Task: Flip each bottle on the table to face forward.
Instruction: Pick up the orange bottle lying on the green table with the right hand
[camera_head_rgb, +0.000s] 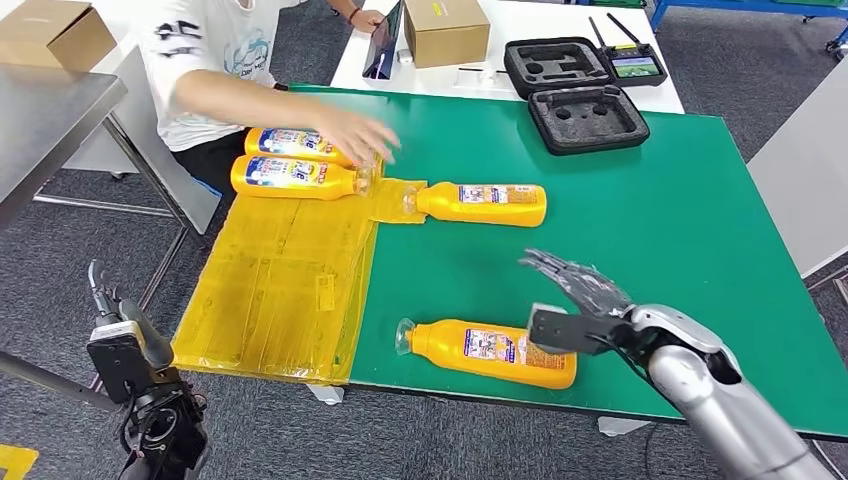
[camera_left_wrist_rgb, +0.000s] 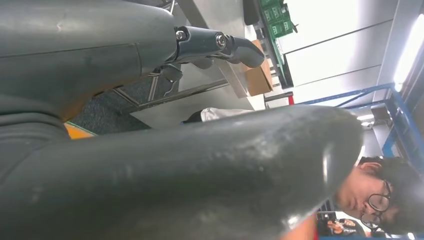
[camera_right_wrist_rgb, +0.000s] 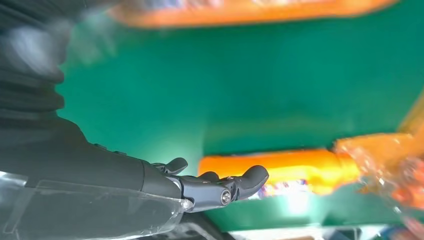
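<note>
1. Now the right hand (camera_head_rgb: 578, 283), fingers spread and holding nothing, hovers over the near yellow plastic bottle (camera_head_rgb: 487, 351) lying on the green table (camera_head_rgb: 680, 220).
2. Next, likely: lower, grasp, roll it label-forward.
3. The left hand (camera_head_rgb: 110, 310) is held up beside the table; grip unclear.

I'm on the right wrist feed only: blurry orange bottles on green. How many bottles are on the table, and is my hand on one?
Observer: Four bottles. The right hand hovers open above the nearest bottle, holding nothing.
Operator: Where are the others?
Observer: One middle bottle lies alone on the green table; two far bottles lie side by side on the yellow sheet.
Operator: Anyone near them?
Observer: Yes, a person's hand rests over those two.
Operator: And my left hand?
Observer: The left hand is held up beside the table, holding nothing.
</note>
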